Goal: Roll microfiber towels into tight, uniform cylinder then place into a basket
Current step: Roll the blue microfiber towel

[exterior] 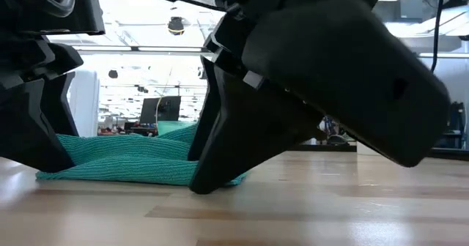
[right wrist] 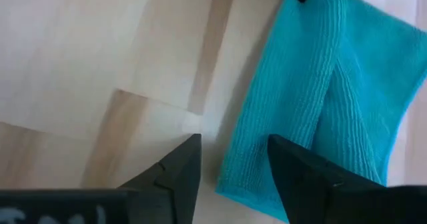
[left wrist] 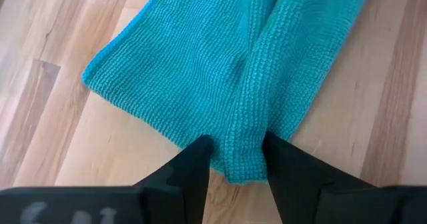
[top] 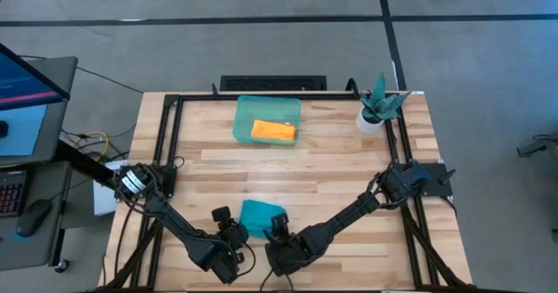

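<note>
both grippers are down at the near table (top: 331,166) edge on the teal towel (top: 260,214). left gripper (left wrist: 233,159) is pinching a raised fold of the teal towel (left wrist: 220,64) between its fingers, clenched on the cloth's near end. right gripper (right wrist: 230,161) sits at the towel's other near corner, fingers apart, one on bare wood, the other over the towel (right wrist: 313,117) edge, gripping nothing. low view: towel (exterior: 132,162) lies bunched and low on the wood, both arms planted at it. further back, orange towel (top: 274,132) lies rolled up inside the basket (top: 246,110) near the far edge. small potted plant (top: 380,105) sits at the far right corner.
</note>
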